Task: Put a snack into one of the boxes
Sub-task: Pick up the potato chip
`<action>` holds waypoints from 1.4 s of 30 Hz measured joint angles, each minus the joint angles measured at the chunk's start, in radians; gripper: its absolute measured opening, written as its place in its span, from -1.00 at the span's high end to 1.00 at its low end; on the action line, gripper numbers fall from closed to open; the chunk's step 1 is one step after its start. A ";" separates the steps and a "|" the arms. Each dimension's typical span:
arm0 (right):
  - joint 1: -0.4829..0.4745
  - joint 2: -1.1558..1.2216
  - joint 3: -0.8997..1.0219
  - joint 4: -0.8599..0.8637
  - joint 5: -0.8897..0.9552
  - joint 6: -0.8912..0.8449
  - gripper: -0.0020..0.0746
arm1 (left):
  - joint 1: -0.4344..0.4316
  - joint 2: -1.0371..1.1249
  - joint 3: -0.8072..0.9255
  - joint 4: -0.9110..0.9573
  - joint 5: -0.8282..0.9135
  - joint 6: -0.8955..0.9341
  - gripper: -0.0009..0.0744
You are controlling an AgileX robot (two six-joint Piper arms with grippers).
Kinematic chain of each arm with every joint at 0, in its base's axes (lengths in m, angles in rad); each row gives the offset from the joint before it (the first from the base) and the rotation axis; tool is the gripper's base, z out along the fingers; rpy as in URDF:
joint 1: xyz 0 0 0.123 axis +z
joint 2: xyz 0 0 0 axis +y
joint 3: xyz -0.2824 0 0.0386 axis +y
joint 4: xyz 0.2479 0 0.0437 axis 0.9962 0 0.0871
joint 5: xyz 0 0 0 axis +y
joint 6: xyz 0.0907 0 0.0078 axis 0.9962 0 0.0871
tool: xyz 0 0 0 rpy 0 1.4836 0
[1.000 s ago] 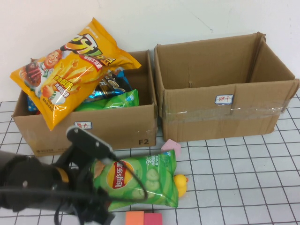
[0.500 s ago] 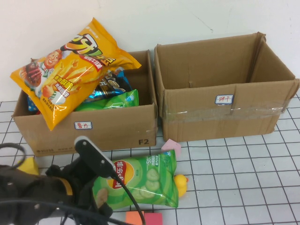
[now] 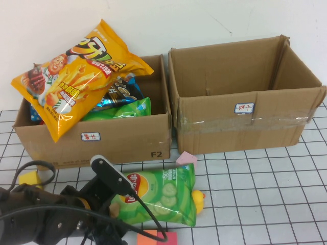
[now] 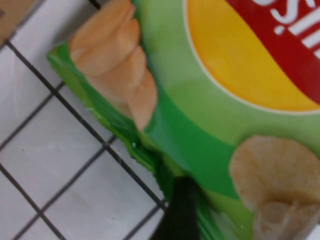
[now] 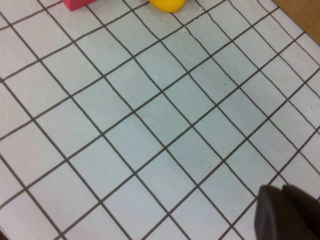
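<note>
A green Lay's chip bag (image 3: 161, 196) lies flat on the gridded table in front of the left box (image 3: 127, 140). My left gripper (image 3: 116, 208) is down at the bag's left end. In the left wrist view the bag (image 4: 220, 125) fills the upper right. One dark finger (image 4: 181, 210) rests at the bag's edge, and the left gripper (image 4: 250, 215) stands open astride that end. The right box (image 3: 245, 127) is empty inside. My right gripper (image 5: 290, 210) is shut, empty, high over bare table, and out of the high view.
The left box is piled with snacks, topped by a big orange bag (image 3: 76, 71). A yellow duck (image 3: 196, 200) touches the green bag's right edge. A pink block (image 3: 186, 158), an orange block (image 3: 148, 237) and a yellow piece (image 3: 26, 177) lie around.
My left gripper has widened and its arm has sunk lower and shifted right along the bag's left end. The green bag has slid slightly right. The right gripper stays still.
</note>
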 joint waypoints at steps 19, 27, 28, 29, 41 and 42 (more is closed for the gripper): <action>0.000 0.000 0.000 0.000 0.000 0.000 0.95 | 0.000 -0.062 -0.021 -0.027 0.017 -0.008 0.96; 0.000 0.000 0.000 0.000 0.000 0.000 0.95 | 0.000 -0.235 -0.050 -0.072 0.087 -0.024 0.97; 0.000 0.000 0.000 0.000 0.000 0.000 0.95 | 0.000 -0.254 -0.055 -0.076 0.091 -0.026 0.97; 0.000 0.000 0.000 0.000 0.000 0.000 0.95 | 0.000 -0.272 -0.063 -0.083 0.095 -0.028 0.97; 0.000 0.000 0.000 0.000 0.000 0.000 0.95 | 0.000 -0.340 -0.273 -0.155 0.103 -0.030 0.98; 0.000 0.000 0.000 0.000 0.000 0.000 0.95 | 0.000 -0.340 -0.292 -0.155 0.104 -0.030 0.98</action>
